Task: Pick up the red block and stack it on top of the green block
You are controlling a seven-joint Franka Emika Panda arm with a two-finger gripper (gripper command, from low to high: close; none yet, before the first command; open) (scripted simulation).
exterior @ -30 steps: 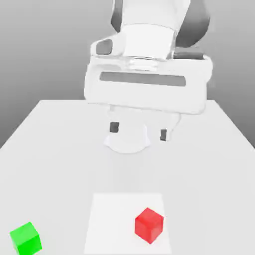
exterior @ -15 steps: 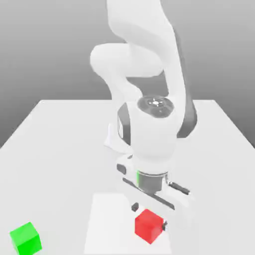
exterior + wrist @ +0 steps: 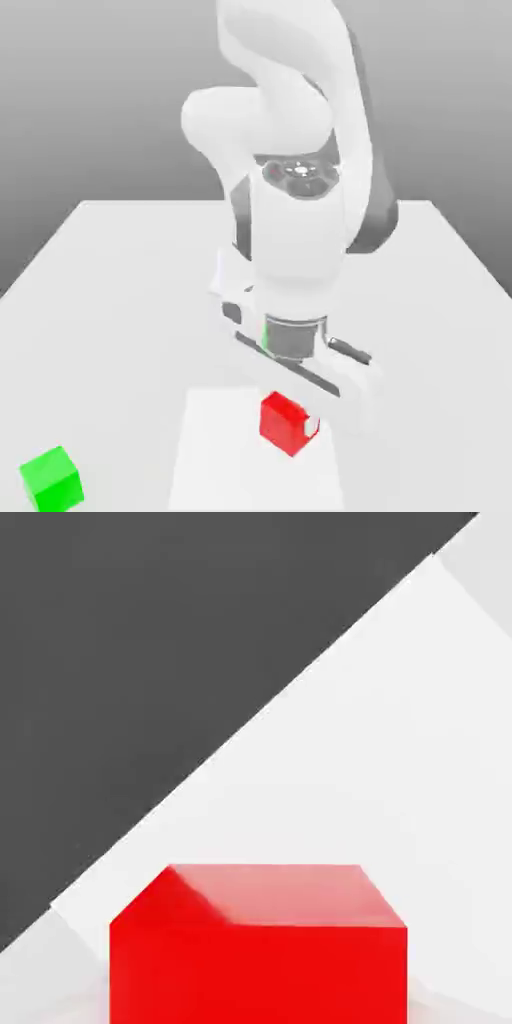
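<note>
So the red block point(image 3: 284, 422) is sitting right between the jaws, which look clamped on it, and the gripper point(image 3: 291, 412) has it over the white square point(image 3: 215, 450). Green block's point(image 3: 52, 481) well apart, toward the exterior view's left.

My arm point(image 3: 300, 230) arches down from the top centre of the exterior view, and I have the gripper point(image 3: 291, 420) pointing downward, its wide hand slanting toward the lower right.

Table point(image 3: 110, 350) with white square point(image 3: 215, 455), green block point(image 3: 52, 481)
</note>
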